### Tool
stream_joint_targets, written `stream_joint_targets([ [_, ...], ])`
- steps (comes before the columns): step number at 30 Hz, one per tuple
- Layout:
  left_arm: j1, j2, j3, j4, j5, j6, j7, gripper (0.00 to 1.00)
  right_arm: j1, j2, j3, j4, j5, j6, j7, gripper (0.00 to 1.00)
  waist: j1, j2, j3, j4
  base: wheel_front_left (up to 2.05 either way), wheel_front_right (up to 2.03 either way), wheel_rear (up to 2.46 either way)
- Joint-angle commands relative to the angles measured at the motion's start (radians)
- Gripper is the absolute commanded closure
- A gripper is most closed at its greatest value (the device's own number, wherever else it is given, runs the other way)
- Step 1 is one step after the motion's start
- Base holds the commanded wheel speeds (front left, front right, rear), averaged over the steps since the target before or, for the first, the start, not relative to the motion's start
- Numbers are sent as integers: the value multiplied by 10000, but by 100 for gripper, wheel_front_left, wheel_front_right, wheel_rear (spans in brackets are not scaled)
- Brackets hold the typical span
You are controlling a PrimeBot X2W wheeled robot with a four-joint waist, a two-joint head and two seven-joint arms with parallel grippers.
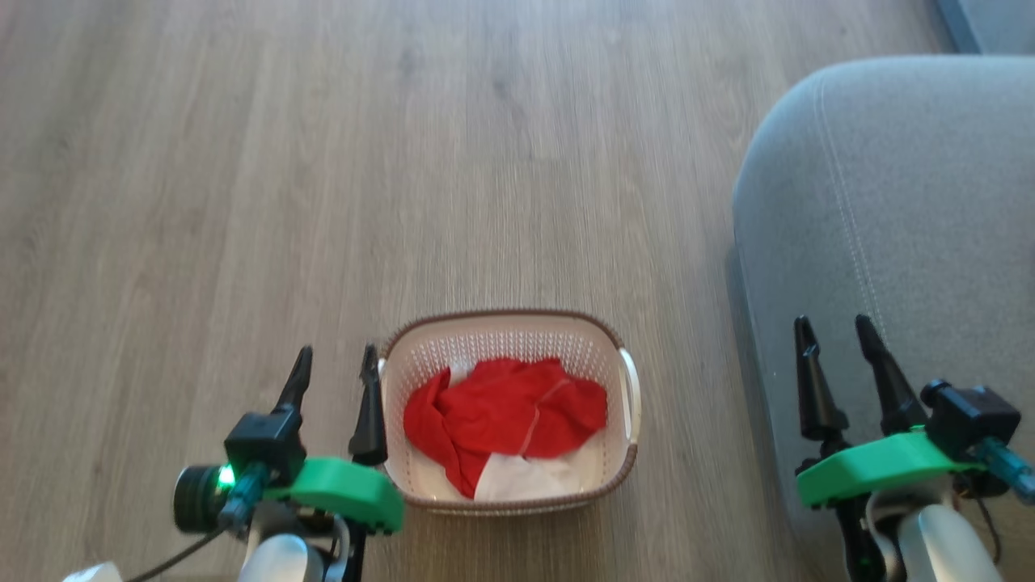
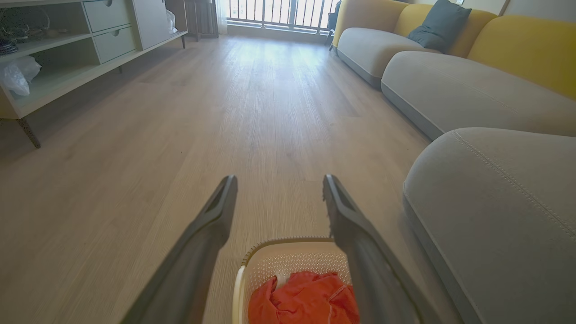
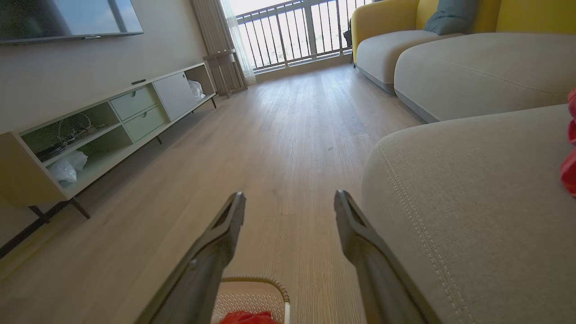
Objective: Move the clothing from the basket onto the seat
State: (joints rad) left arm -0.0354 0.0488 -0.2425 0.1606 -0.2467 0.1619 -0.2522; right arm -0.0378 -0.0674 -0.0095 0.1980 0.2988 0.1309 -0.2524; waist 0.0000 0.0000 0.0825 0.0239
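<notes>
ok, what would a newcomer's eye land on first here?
The red clothing stands out, heaped in the white basket on the wooden floor, low in the middle of the head view. Next comes the big grey seat on the right. The left gripper is open beside the basket and the right gripper is open by the seat.

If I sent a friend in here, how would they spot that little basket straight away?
Find the big grey sofa seat; on the wooden floor to its left, as the head camera sees it, stands the basket. It is small, cream-white, perforated, with a brown woven-look rim, and the crumpled red clothing inside sets it apart.
</notes>
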Motion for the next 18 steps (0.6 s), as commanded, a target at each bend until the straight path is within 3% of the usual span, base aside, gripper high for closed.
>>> stream_joint_targets([
  [1,-670,14,164,-346,-4,32,-95,0,-485,-187,106,-334,-77,-2,-93,0,0,0,399,-96,0,0,0],
  [10,-2114,14,-924,170,406,-58,-95,0,-1260,-685,-131,-754,1,-2,-93,0,0,0,2735,-360,0,0,0],
  [18,-3953,14,-2117,1869,1248,-137,-95,0,-1811,-1111,-494,-1471,363,-2,-93,0,0,0,4819,-783,0,0,0],
])
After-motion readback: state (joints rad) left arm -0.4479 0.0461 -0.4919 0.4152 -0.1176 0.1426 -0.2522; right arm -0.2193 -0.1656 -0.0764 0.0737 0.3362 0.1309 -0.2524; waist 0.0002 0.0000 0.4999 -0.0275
